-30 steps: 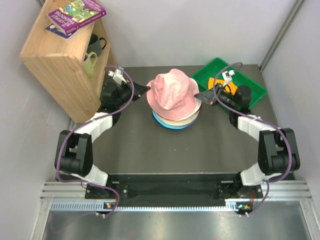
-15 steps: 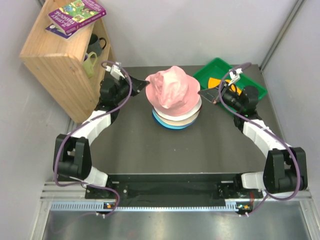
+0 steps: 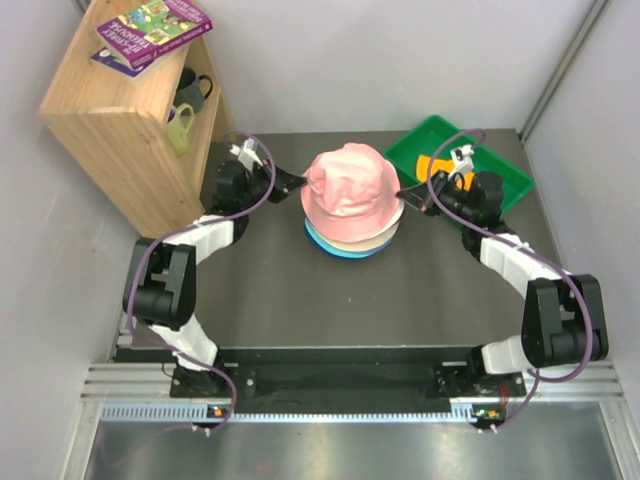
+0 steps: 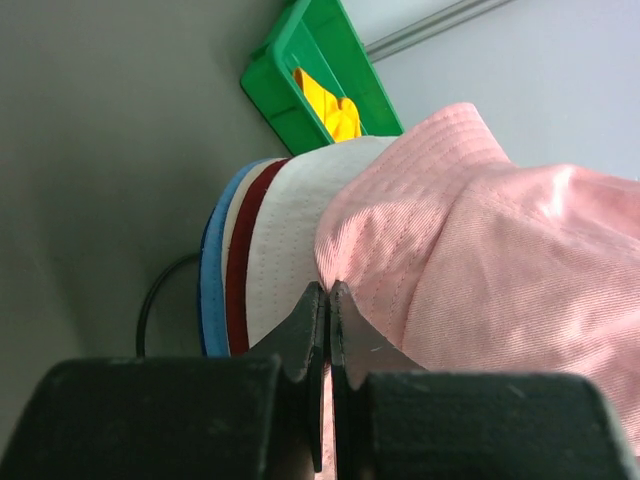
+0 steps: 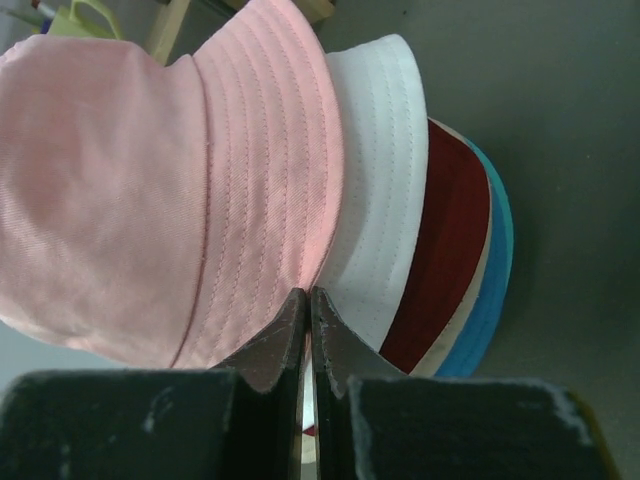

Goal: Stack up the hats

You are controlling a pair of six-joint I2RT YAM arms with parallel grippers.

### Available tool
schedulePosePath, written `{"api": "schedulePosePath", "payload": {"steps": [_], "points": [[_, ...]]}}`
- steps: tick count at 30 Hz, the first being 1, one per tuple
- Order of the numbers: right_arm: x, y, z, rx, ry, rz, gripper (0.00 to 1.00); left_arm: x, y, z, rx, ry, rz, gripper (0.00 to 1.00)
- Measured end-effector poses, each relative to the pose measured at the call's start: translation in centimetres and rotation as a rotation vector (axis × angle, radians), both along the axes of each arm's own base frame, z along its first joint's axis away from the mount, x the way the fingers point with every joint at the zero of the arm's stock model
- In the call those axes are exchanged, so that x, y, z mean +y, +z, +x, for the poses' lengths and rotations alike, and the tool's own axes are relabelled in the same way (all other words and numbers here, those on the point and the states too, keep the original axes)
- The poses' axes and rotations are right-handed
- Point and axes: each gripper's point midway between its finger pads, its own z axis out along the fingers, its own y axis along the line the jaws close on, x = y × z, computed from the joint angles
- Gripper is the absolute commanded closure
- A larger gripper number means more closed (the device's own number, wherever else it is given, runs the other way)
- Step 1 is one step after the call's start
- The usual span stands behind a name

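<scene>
Hats (image 3: pixel 345 244) stacked at centre, five layers showing, pink hat (image 3: pixel 350 180) topmost, left gripper (image 4: pixel 327 290) and right gripper (image 5: pixel 307 293) each pinching its brim, one orange-yellow hat (image 3: pixel 436 165) in green tray (image 3: pixel 503 172) behind, wooden shelf (image 3: pixel 110 130) left, two mugs (image 3: pixel 192 92).

Top: high, near side, looking down. Wrists: close, level, opposite sides of hat stack (image 3: pixel 352 205); all share it.

L gripper (image 4: pixel 327 296) & R gripper (image 5: pixel 306 300) clamped tight, arms fwd.

Shelf (image 3: pixel 120 120) and tray (image 3: pixel 497 160) flank the hat stack (image 3: pixel 350 195).
</scene>
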Motion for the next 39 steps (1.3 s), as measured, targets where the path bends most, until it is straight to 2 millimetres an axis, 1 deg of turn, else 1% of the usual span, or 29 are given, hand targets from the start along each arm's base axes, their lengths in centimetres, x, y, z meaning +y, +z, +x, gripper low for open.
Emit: {"api": "schedulePosePath", "payload": {"steps": [9, 14, 20, 21, 22, 23, 24, 26, 27, 29, 31, 34, 37, 39], "points": [[-0.8, -1.7, 0.8, 0.016, -0.041, -0.039, 1.00, -0.7, -1.4, 0.0, 0.005, -0.042, -0.009, 1.00], [-1.1, -2.7, 0.9, 0.027, -0.053, -0.057, 1.00, -1.2, -1.4, 0.2, -0.002, -0.060, -0.013, 1.00], [-1.4, -3.1, 1.0, 0.022, -0.066, -0.083, 1.00, -1.5, -1.1, 0.6, -0.018, -0.078, -0.018, 1.00], [-1.5, -3.3, 0.9, 0.025, -0.070, -0.088, 1.00, -1.5, -0.9, 0.6, -0.022, -0.080, -0.019, 0.96], [-1.5, -3.5, 0.8, 0.026, -0.072, -0.092, 1.00, -1.6, -0.8, 0.6, -0.025, -0.081, -0.019, 0.88], [-1.6, -3.6, 0.6, 0.027, -0.075, -0.097, 1.00, -1.6, -0.7, 0.7, -0.029, -0.081, -0.020, 0.75], [-1.5, -3.7, 0.6, 0.024, -0.075, -0.100, 1.00, -1.6, -0.6, 0.7, -0.034, -0.081, -0.020, 0.57], [-1.4, -3.9, 0.3, 0.025, -0.077, -0.109, 1.00, -1.5, -0.4, 0.9, -0.035, -0.074, -0.022, 0.43], [-1.2, -4.3, 0.0, 0.032, -0.078, -0.116, 1.00, -1.4, -0.5, 1.0, -0.034, -0.068, -0.020, 0.31], [-1.1, -4.9, -0.3, 0.047, -0.083, -0.123, 1.00, -0.8, -0.7, 1.2, -0.026, -0.047, -0.017, 0.23], [-0.7, -5.4, -0.7, 0.061, -0.085, -0.131, 1.00, 0.2, -0.6, 1.2, -0.020, -0.017, -0.014, 0.16], [0.1, -5.4, -1.1, 0.058, -0.082, -0.138, 1.00, 2.4, -0.1, 0.8, -0.014, 0.045, 0.006, 0.12], [0.7, -5.4, -1.3, 0.058, -0.084, -0.141, 1.00, 4.7, 1.6, 0.0, -0.047, 0.117, 0.052, 0.09], [1.0, -5.4, -1.4, 0.062, -0.082, -0.138, 0.98, 5.7, 3.2, -0.7, -0.086, 0.149, 0.084, 0.08]]}}
